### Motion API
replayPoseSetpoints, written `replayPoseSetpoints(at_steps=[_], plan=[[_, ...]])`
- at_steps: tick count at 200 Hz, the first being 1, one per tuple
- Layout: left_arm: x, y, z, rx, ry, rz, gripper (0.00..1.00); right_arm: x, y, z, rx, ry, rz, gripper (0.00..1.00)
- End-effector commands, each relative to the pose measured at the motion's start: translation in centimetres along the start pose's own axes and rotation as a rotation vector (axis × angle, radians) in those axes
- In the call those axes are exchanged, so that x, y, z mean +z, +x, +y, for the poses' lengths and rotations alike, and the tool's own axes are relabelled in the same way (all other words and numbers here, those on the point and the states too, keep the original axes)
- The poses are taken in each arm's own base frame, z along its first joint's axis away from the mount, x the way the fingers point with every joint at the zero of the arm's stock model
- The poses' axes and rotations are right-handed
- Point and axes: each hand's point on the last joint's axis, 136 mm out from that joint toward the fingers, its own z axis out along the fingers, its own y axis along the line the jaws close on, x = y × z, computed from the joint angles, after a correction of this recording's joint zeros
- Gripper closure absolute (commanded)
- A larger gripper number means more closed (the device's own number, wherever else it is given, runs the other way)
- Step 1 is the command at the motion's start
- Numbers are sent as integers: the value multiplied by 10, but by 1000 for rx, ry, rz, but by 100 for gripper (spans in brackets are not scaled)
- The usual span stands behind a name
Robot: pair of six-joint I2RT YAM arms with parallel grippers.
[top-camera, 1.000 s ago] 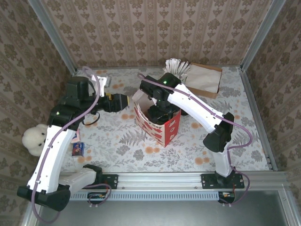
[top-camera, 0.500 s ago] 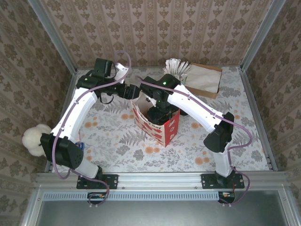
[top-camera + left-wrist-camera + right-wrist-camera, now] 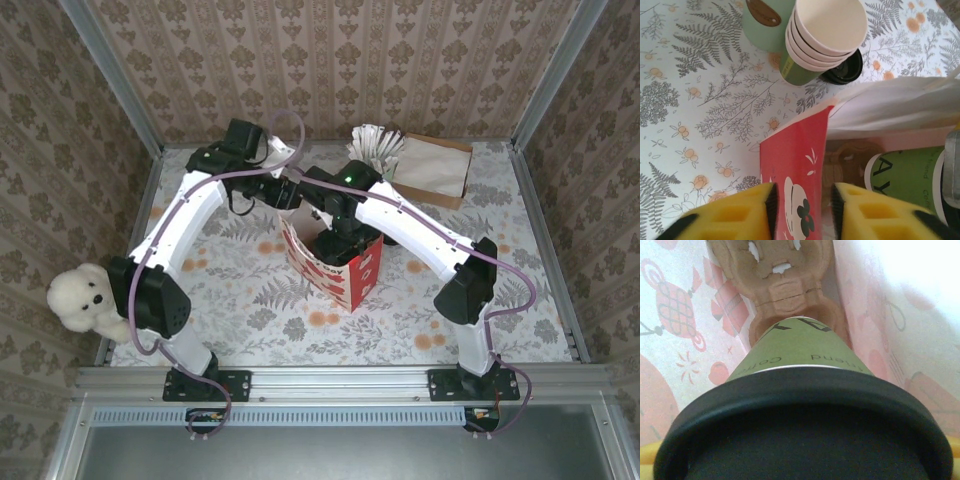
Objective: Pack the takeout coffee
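Overhead, a fern-printed tablecloth inside wallpapered walls, one red bag at its middle. Inside that bag, from the right wrist: one takeout coffee, base at a cardboard carrier, right gripper clamped on its black lid. From the left wrist: left gripper astride the bag's rim, pads apart, cannot tell whether pinching; beyond the bag, one stack of lidless cups, one loose lid.
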Motion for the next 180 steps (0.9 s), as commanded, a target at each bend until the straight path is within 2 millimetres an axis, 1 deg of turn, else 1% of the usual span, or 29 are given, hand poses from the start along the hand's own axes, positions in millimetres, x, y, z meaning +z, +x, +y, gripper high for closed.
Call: replayPoseSetpoints(at_steps=[1,8,9,12,25,46,59,93,124,136,161,180], plan=[[-3,-14,-10,54,0,-9,81,-13,10,1,28,-21,-18,30],[-2,-16,-11,62,7,-7,84,-13,13,2,26,-23,-14,31],[1,-16,-16,74,16,-2,85,-13,13,2,25,-23,-12,31],[4,-16,-23,90,27,2,86,-13,14,2,25,-23,-12,31],[11,-19,-29,119,44,10,89,-13,18,2,24,-27,-7,31],[20,-24,-30,116,64,23,95,-11,23,1,22,-21,4,31],[24,-25,-28,112,69,36,96,-8,25,-1,21,-13,17,31],[22,-29,-28,130,67,23,96,3,26,-1,5,1,64,31],[20,-29,-27,137,71,14,96,8,28,-1,3,-18,76,31],[17,-30,-25,137,65,10,100,11,33,-4,5,-13,98,31],[12,-31,-19,128,49,1,100,14,46,-6,7,-14,131,31],[11,-32,-22,131,63,-6,100,17,49,-4,13,-27,145,31]])
